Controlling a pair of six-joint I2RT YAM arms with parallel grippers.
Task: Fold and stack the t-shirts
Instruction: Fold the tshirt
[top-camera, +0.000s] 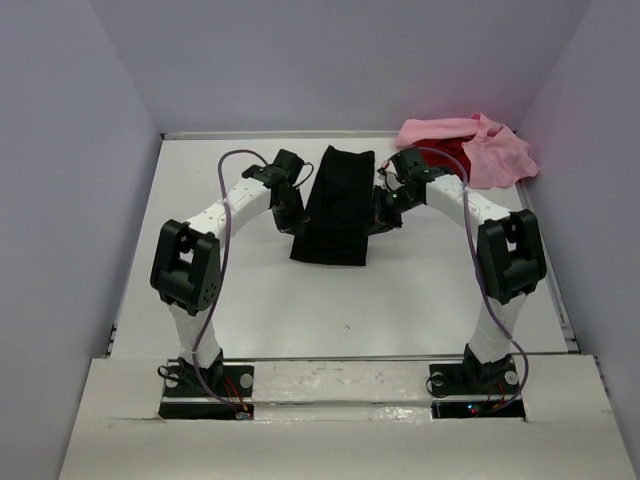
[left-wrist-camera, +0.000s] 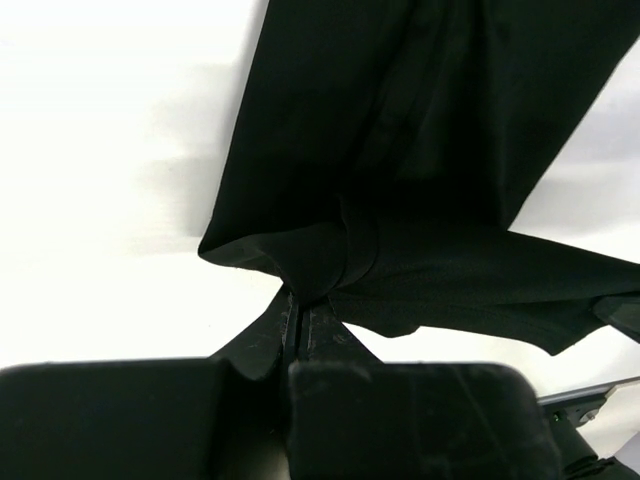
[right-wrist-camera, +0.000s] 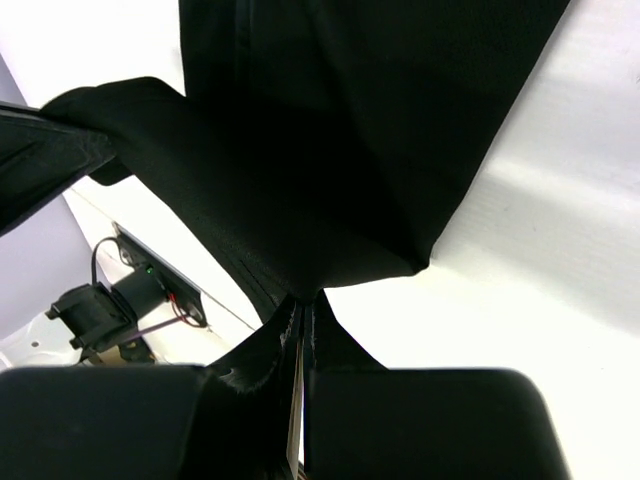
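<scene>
Pinching the black t-shirt (top-camera: 335, 205) at opposite edges, left gripper (left-wrist-camera: 298, 306) and right gripper (right-wrist-camera: 303, 300) both clamp tight.

The black t-shirt (top-camera: 333, 205) stretched as a long strip over the middle of the table (top-camera: 400, 310), the left gripper (top-camera: 293, 215) and right gripper (top-camera: 383, 215) clamped on its sides, blocking passage there. The pink t-shirt (top-camera: 490, 150) and red t-shirt (top-camera: 452, 150) filled the far right corner. Bare table ran along the near edge.
</scene>
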